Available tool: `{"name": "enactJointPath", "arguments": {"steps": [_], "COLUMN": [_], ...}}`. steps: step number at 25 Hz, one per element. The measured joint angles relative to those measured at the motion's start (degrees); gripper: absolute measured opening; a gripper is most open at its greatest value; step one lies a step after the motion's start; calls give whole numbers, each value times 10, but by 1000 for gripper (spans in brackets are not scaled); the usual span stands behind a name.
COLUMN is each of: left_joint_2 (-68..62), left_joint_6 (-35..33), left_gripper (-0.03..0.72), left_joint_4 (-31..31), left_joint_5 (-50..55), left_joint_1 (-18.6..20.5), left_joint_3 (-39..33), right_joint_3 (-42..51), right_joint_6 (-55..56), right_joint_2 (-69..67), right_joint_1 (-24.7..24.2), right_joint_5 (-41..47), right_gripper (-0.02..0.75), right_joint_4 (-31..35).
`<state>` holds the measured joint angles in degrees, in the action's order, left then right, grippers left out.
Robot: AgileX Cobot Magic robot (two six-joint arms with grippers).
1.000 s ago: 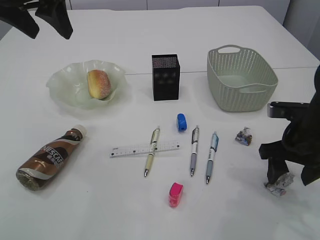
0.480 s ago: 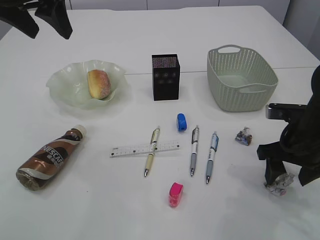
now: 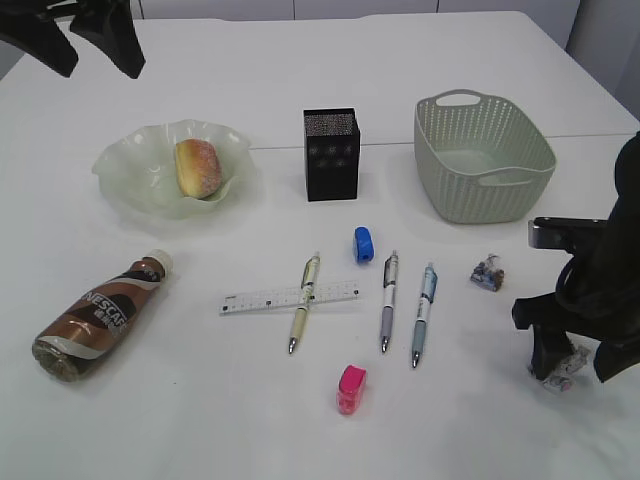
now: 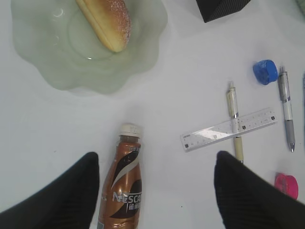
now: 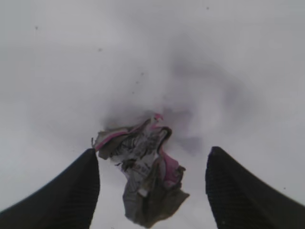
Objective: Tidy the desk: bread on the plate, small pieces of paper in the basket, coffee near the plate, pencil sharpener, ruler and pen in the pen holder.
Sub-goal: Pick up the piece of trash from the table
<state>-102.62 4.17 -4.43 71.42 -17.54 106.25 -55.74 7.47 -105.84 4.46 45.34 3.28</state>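
Note:
My right gripper [image 3: 577, 357] [image 5: 152, 157] is open, low at the table, its fingers on either side of a crumpled paper piece [image 3: 566, 364] [image 5: 145, 179]. A second paper piece [image 3: 488, 272] lies near the grey-green basket [image 3: 482, 160]. My left gripper [image 3: 90, 42] [image 4: 157, 160] is open and empty, high above the coffee bottle [image 3: 100, 315] [image 4: 123, 191]. The bread [image 3: 197, 167] lies on the pale green plate [image 3: 130, 185]. The ruler [image 3: 262, 299], three pens [image 3: 387, 300], a blue sharpener [image 3: 363, 244] and a pink sharpener [image 3: 351, 388] lie in front of the black pen holder [image 3: 331, 153].
The white table runs on behind the plate and basket. The coffee bottle lies on its side at the front left. One pen [image 3: 304, 303] lies across the ruler.
My right gripper has sunk lower around the crumpled paper, which now sits between its fingers. The left arm and the other things have not moved.

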Motion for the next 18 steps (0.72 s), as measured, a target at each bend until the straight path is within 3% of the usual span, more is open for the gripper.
{"name": "enactJointPath", "arguments": {"steps": [6, 13, 18], "left_joint_2": [0, 0, 0], "left_joint_6": [0, 0, 0], "left_gripper": [542, 542, 542], "left_joint_4": [0, 0, 0], "left_joint_5": [0, 0, 0], "left_joint_1": [0, 0, 0], "left_joint_3": [0, 0, 0], "right_joint_3": [-1, -1, -1], "right_joint_6": [0, 0, 0], "right_joint_2": [-4, -4, -4], "right_joint_1": [0, 0, 0], "right_joint_5": [6, -1, -4], "right_gripper": [409, 369, 272], "right_joint_4": [1, 1, 1]}}
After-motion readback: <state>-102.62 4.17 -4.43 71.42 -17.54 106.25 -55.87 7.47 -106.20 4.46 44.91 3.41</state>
